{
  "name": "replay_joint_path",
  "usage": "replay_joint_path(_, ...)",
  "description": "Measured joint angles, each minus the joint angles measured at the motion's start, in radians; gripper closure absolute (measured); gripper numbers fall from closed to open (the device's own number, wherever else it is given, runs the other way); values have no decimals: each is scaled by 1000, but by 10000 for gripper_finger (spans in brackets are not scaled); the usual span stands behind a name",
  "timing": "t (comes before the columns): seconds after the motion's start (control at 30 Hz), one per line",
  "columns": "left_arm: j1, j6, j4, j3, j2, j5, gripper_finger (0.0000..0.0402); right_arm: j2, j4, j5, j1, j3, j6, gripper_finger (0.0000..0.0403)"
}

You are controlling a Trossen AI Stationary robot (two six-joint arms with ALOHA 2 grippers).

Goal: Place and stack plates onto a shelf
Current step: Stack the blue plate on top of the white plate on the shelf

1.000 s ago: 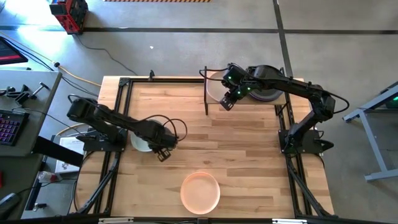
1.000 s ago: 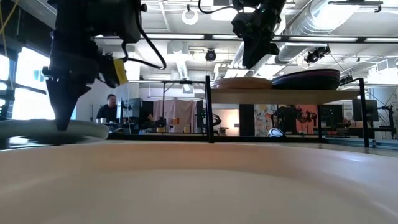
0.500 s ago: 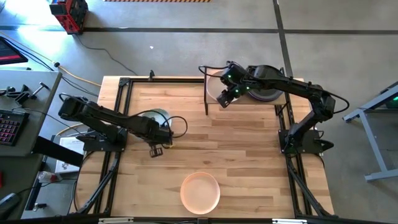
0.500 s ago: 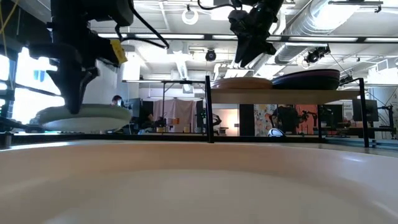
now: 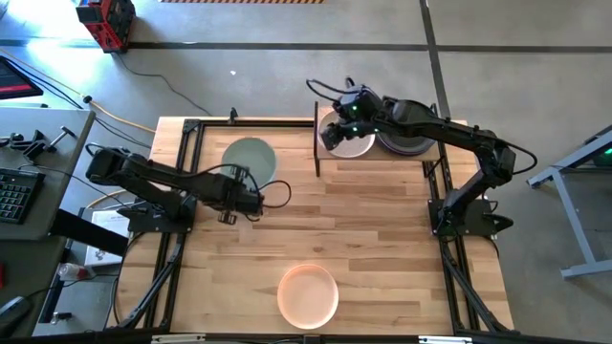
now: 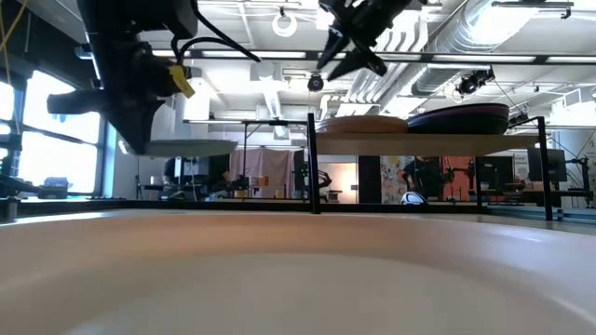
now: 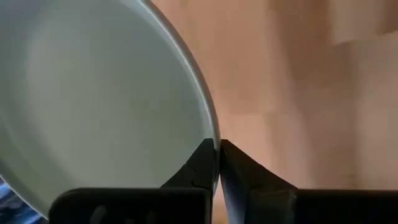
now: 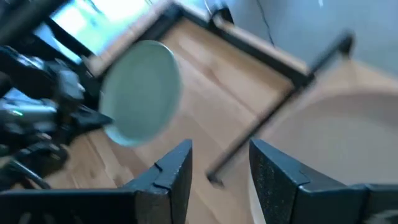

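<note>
My left gripper [image 5: 245,182] is shut on the sage green plate [image 5: 249,157], which it carries above the table's left half; the low view shows the plate [image 6: 182,147] in the air. My right gripper [image 5: 332,127] hovers open over the left end of the shelf [image 6: 428,144], above the beige plate [image 5: 354,141] that lies flat on the board. A stack of dark plates [image 5: 404,140] sits on the shelf's right half. One peach-pink plate [image 5: 308,294] rests on the table near its near edge. The right wrist view shows the green plate [image 8: 140,90] beyond the open fingers. My left gripper pinches the green plate's rim [image 7: 211,134] between its two fingers, at the plate's near side. The fingers [image 7: 202,165] come in pointing mostly down from the table's near side. The plate is lifted clear and sits roughly level, reaching out toward the far edge.
The shelf's thin black post [image 5: 316,143] stands between the green plate and the beige plate. A black frame [image 5: 191,129] runs along the table's left and far edges. Bare wood lies in the middle of the table [image 5: 363,229].
My left gripper has lifted the green plate off the table's left side and swung it up and toward the far edge; the plate now hangs clear. My right gripper has risen and moved toward the table's far-left, over the shelf's left end.
</note>
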Motion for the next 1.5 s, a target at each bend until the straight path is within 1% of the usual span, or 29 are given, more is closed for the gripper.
replay_joint_path(0.13, 51, 92, 0, 0, 0, -88, 398, 0, 123, 0, -2, 0, -46, 265)
replay_joint_path(0.27, 95, 191, -1, 11, 0, -150, 398, 0, 205, 0, -7, 0, -74, 265)
replay_joint_path(0.5, 145, 348, 13, 117, 0, -270, 397, 0, 236, 7, -17, 0, -74, 265)
replay_joint_path(0.67, 169, 440, 27, 204, 0, -291, 397, 0, 235, 6, -16, 0, -74, 265)
replay_joint_path(0.83, 174, 559, 92, 247, 0, -312, 397, 0, 232, 8, -16, 0, -60, 265)
replay_joint_path(0.93, 174, 668, 164, 252, 0, -312, 397, 0, 204, 40, -16, 0, -30, 265)
replay_joint_path(1.03, 171, 766, 238, 252, 1, -312, 397, 1, 170, 50, -16, 0, 9, 265)
replay_joint_path(1.2, 171, 866, 301, 252, 1, -312, 397, 1, 130, 51, -15, 0, 61, 265)
replay_joint_path(1.3, 171, 906, 305, 252, 1, -312, 397, 1, 127, 49, -10, 0, 86, 265)
replay_joint_path(1.5, 171, 917, 305, 252, 1, -312, 397, 1, 126, 49, -6, 0, 116, 265)
